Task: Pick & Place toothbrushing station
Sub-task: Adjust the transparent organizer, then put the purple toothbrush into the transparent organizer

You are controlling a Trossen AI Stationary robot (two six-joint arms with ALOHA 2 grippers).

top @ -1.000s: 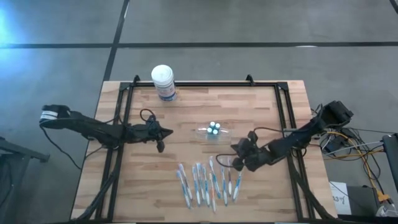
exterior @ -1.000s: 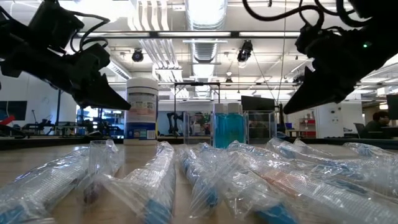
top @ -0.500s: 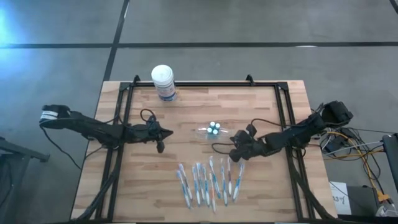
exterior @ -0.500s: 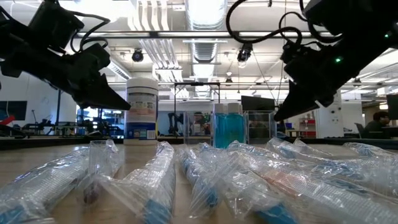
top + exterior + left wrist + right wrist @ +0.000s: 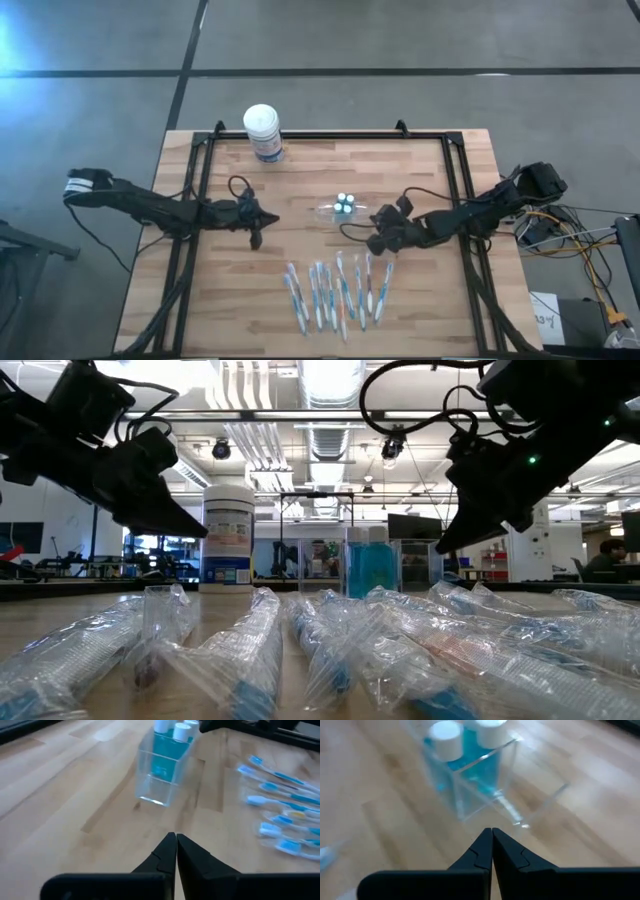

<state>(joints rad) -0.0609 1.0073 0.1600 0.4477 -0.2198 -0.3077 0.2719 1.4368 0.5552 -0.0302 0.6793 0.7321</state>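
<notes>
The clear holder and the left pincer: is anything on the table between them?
No. In the high view, only bare wood lies between the holder and the left pincer; the left wrist view agrees.

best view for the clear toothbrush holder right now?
Right wrist view: the clear holder fills the upper middle of the picture, its blue bottles and empty compartment plain. The left wrist view shows the holder cut off by the top edge and farther off. From the high view it is a faint glint mid-table. The low view shows it partly hidden behind the wrapped toothbrushes.

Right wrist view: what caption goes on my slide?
Shut right gripper points at the clear toothbrushing station holding blue white-capped bottles.
</notes>
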